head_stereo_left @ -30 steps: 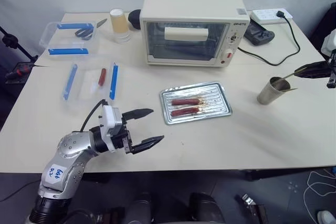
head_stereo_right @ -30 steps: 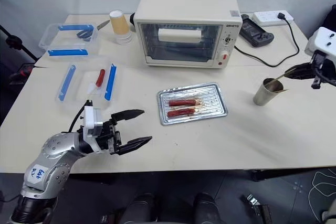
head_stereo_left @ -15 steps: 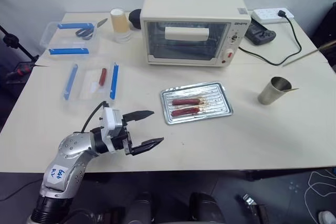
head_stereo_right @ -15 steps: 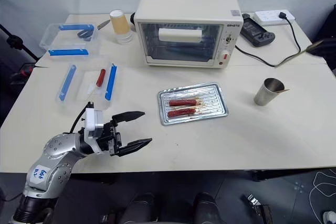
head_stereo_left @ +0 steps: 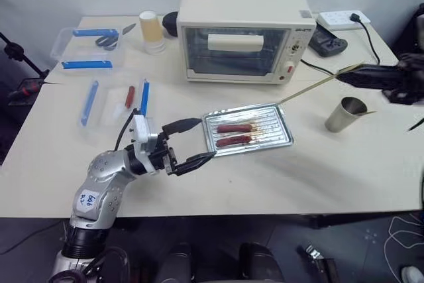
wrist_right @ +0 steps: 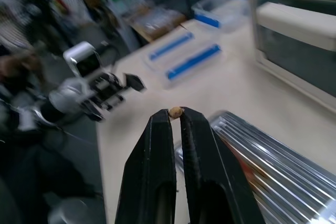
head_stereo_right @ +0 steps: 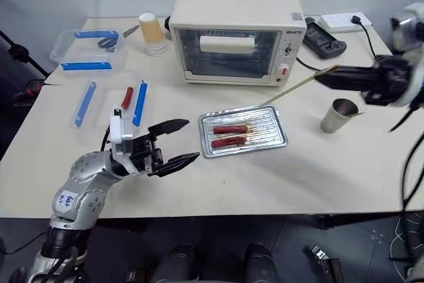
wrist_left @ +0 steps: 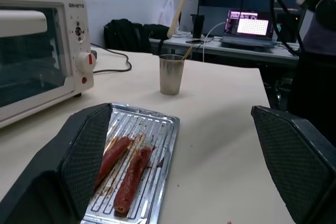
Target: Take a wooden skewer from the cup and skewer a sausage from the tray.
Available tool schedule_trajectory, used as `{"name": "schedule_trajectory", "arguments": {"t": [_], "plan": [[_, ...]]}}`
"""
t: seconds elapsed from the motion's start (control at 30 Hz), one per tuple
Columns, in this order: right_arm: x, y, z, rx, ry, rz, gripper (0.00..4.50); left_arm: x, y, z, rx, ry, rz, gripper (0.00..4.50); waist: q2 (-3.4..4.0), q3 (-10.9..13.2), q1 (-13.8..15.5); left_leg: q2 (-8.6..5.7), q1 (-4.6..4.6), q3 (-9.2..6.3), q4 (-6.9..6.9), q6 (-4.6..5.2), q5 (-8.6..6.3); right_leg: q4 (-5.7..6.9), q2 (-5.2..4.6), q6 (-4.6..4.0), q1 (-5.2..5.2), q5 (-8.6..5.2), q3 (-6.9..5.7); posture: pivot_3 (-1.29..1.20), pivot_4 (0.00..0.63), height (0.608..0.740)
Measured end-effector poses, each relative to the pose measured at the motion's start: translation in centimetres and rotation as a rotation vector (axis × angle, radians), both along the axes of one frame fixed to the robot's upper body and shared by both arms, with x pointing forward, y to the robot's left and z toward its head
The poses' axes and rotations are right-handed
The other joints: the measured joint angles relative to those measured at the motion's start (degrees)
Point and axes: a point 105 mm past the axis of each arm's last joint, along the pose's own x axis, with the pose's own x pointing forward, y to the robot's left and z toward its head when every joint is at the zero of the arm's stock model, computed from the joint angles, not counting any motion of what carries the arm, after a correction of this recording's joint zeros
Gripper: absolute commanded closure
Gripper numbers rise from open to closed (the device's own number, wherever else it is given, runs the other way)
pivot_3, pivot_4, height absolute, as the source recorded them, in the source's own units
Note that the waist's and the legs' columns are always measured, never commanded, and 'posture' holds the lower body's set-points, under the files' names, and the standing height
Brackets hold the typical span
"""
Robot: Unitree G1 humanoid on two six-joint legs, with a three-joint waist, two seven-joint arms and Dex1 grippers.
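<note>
The silver tray lies mid-table with two reddish-brown sausages side by side in it, which also show as sausages in the left wrist view. My right gripper hovers above the grey metal cup, shut on one end of the wooden skewer. The skewer slants down and left, its tip near the tray's far right corner. In the right wrist view the right gripper pinches the skewer's butt end. My left gripper stands open at the tray's left edge, holding nothing.
A cream toaster oven stands behind the tray. At the far left are clear boxes with blue clips, a red-handled tool and a paper cup. A power strip and its black cable lie at the back right.
My right gripper left the cup with the skewer, swung out right, then came back over the table with the skewer pointing at the tray. My left gripper moved up to the tray's left edge.
</note>
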Motion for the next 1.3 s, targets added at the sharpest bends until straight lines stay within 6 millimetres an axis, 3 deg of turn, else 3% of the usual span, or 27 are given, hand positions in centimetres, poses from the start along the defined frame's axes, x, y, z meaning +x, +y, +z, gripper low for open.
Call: {"name": "schedule_trajectory", "arguments": {"t": [0.17, 0.53, 0.7, 1.03, 1.07, 1.27, 1.3], "plan": [[-0.4, 3.0, -0.6, 0.132, 0.052, 0.083, 4.22, 0.4, -2.1, 2.2, -0.077, -0.056, -0.04, 0.0, -0.06, 0.0, 0.6, -0.04, -0.47, -0.44, 0.5, 0.07, -0.05, 0.03, 0.0, 0.04, -0.03, 0.03, -0.31, 0.0, 0.15, 0.74], [-0.7, 5.8, -3.1, 0.163, 0.108, 0.093, 4.22, 0.2, -4.3, 3.7, -0.148, -0.066, -0.097, 0.0, -0.06, 0.0, 0.3, -0.04, -0.5, -0.46, 0.49, 0.07, -0.04, 0.06, 0.02, 0.05, -0.06, 0.03, -0.34, 0.0, 0.15, 0.74], [-1.1, 6.3, -3.4, 0.177, 0.116, 0.103, 4.24, 0.2, -4.7, 3.5, -0.154, -0.054, -0.11, 1.18, -0.06, 0.0, 0.4, -0.04, -0.51, -0.47, 0.49, 0.08, -0.04, 0.06, 0.02, 0.05, -0.06, 0.03, -0.34, 0.0, 0.15, 0.74], [-1.6, 6.9, -3.9, 0.196, 0.128, 0.107, 4.24, 0.3, -5.3, 3.3, -0.171, -0.031, -0.113, 4.28, -0.06, 0.0, 0.3, -0.04, -0.51, -0.47, 0.49, 0.08, -0.05, 0.05, 0.02, 0.05, -0.06, 0.03, -0.34, 0.0, 0.15, 0.74], [-1.5, 6.9, -3.9, 0.194, 0.126, 0.096, 4.24, 0.2, -5.5, 3.3, -0.166, -0.034, -0.127, 4.47, -0.06, 0.0, 0.4, -0.04, -0.51, -0.48, 0.49, 0.08, -0.05, 0.05, 0.02, 0.05, -0.06, 0.03, -0.34, 0.0, 0.15, 0.74], [-1.5, 7.0, -4.7, 0.175, 0.169, 0.083, 4.24, 0.3, -5.3, 3.2, -0.165, -0.029, -0.11, 4.47, -0.06, 0.0, 0.3, -0.04, -0.51, -0.47, 0.49, 0.08, -0.05, 0.05, 0.02, 0.05, -0.06, 0.03, -0.34, 0.0, 0.15, 0.74], [-1.4, 7.0, -4.8, 0.173, 0.173, 0.077, 4.06, 0.4, -5.2, 3.2, -0.162, -0.028, -0.105, 4.5, -0.06, 0.0, 0.3, -0.04, -0.51, -0.47, 0.49, 0.08, -0.05, 0.05, 0.02, 0.05, -0.06, 0.03, -0.34, 0.0, 0.15, 0.74]]}}
